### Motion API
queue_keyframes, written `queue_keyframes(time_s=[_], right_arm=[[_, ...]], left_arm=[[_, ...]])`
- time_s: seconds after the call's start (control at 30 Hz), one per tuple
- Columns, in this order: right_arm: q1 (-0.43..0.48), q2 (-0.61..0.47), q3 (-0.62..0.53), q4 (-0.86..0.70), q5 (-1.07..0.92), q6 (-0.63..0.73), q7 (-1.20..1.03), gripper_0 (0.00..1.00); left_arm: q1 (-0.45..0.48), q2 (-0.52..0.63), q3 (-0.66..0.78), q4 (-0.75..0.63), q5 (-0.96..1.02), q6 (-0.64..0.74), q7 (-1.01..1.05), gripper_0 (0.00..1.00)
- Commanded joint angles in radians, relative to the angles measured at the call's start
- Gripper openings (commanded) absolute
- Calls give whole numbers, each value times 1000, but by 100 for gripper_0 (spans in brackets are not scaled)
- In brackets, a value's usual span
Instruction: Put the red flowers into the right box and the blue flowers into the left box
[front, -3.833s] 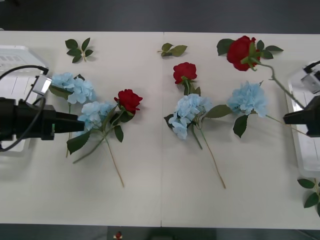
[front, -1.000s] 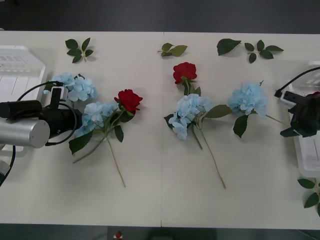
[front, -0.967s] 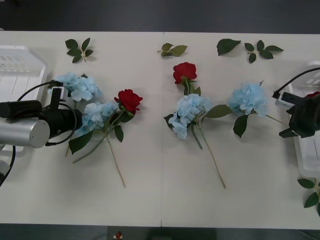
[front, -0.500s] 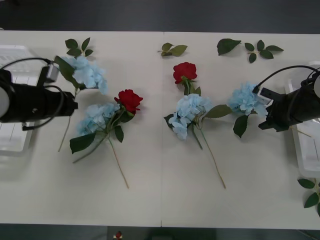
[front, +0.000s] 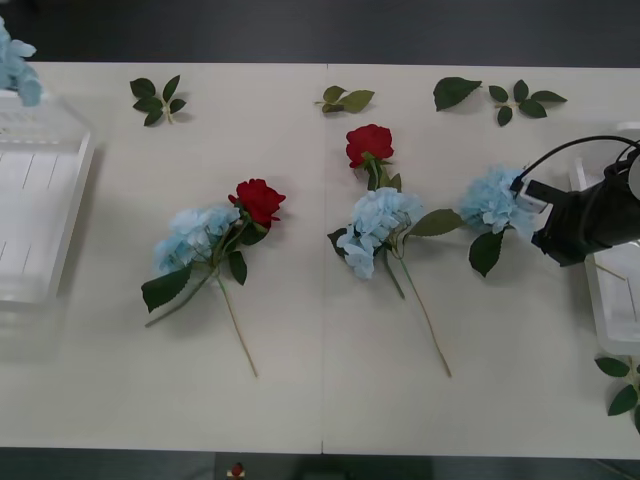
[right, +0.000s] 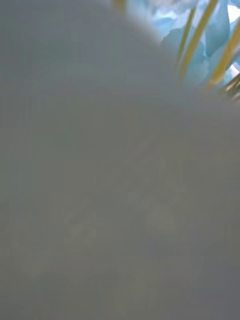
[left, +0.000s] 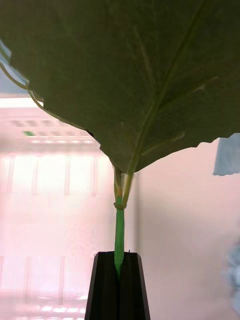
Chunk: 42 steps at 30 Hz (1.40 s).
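**Blue stem pinched in my left jaws; right gripper at the rightmost blue cluster**

Nearest my left wrist camera, my left gripper was clenched on a thin green stem of a blue flower, its black fingers pressed together around it. A broad dark green leaf spread just above the grip, and behind it lay the ribbed white floor of the left box.

In the front view, the left box sat at the table's left edge, and a pale blue cluster showed at the far left corner above it.

My right gripper sat beside the right box, its tip touching the rightmost blue flower; I could not tell how its jaws stood. Its wrist camera was blurred grey, with pale blue petals and yellowish stems at one corner.

Mid-table, a blue flower and a red rose lay with stems crossing. Another blue flower lay just below a second red rose.

Along the far edge lay loose leaf sprigs.
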Motion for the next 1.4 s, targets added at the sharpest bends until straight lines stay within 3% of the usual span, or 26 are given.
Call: queue_keyframes(time_s=[0.03,0.37,0.67,0.77,0.83,0.93,1.07,1.3,1.4], right_arm=[[-35,-11,2,-5,-52,7,40,0],[-108,-97,-97,-6,-486,234,53,0],[-110,-68,-119,-107,-874,179,68,0],[-110,-8,-137,-133,-911,163,68,0],[-110,59,-165,-147,-911,162,68,0],[-110,145,-183,-160,-911,154,68,0],[-110,245,-186,-186,-911,120,69,0],[-125,388,-182,-227,-843,34,66,0],[-140,426,-163,-227,-825,16,62,0]], left_arm=[[95,13,20,125,-34,-172,-144,0],[110,10,-18,303,-64,-296,-227,0],[108,12,-90,355,-51,-361,-221,0],[108,12,-95,353,-40,-356,-224,7],[108,10,-95,341,-28,-327,-225,21],[108,12,-76,309,-9,-272,-225,50],[108,12,-18,269,61,-161,-239,75],[108,12,99,149,361,98,-357,82],[110,12,94,139,532,133,-391,84]])
